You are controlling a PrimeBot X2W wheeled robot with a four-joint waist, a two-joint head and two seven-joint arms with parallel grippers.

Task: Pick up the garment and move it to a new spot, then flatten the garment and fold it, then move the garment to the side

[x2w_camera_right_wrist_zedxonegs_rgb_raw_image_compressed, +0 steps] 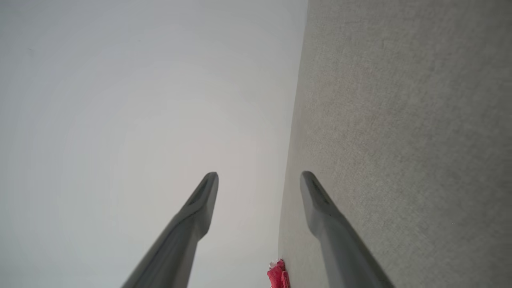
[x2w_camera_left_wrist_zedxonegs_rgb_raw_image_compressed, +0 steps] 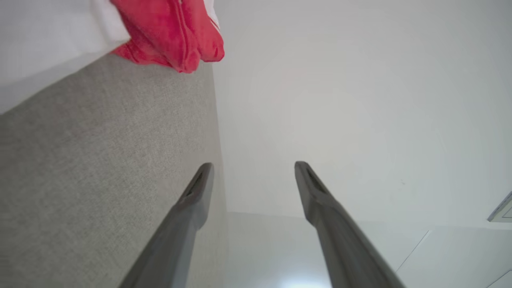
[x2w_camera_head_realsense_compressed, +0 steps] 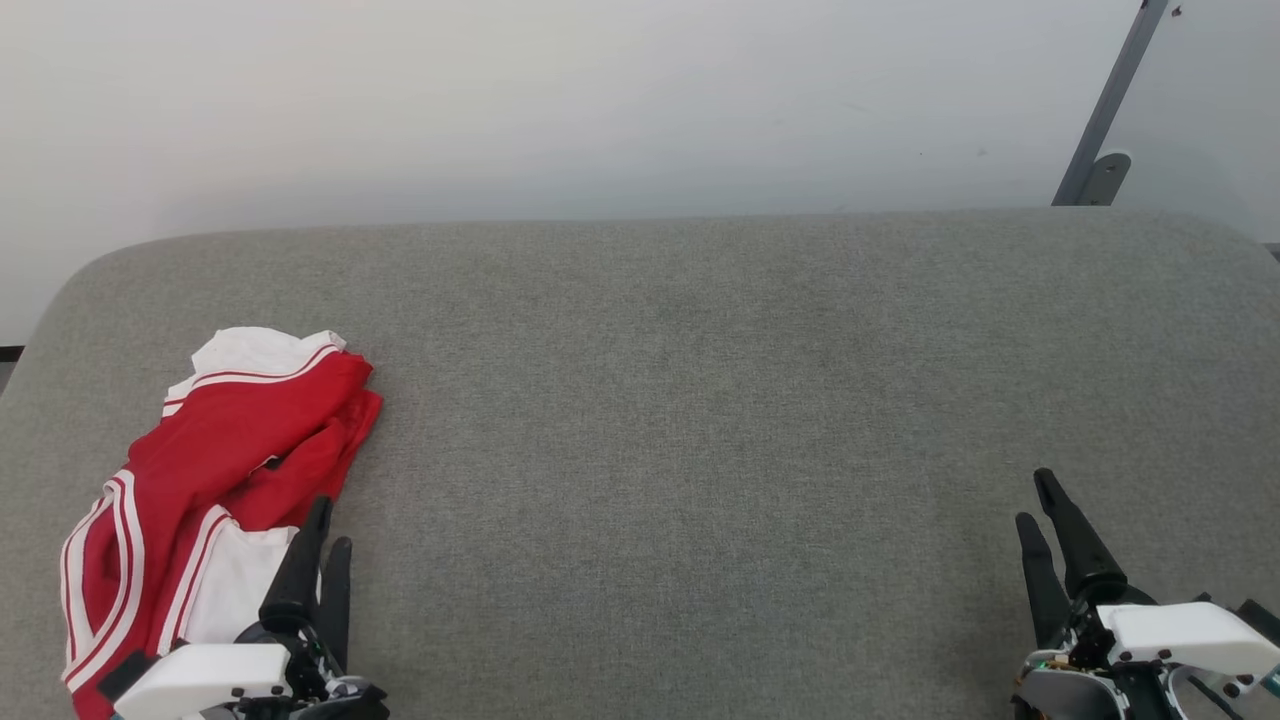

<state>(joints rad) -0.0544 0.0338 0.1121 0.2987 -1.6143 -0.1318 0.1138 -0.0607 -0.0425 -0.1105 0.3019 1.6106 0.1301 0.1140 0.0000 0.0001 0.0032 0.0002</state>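
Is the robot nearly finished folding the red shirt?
Not by the looks of it. Done: nothing yet; the garment lies bunched up, unfolded, at the left of the grey surface. In hand: nothing; the left gripper and right gripper are empty. Left: picking up, flattening, folding, moving aside.

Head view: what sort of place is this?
Likely an indoor lab or test room: a grey fabric-covered pad, a plain white wall behind it, and a metal strut at the right.
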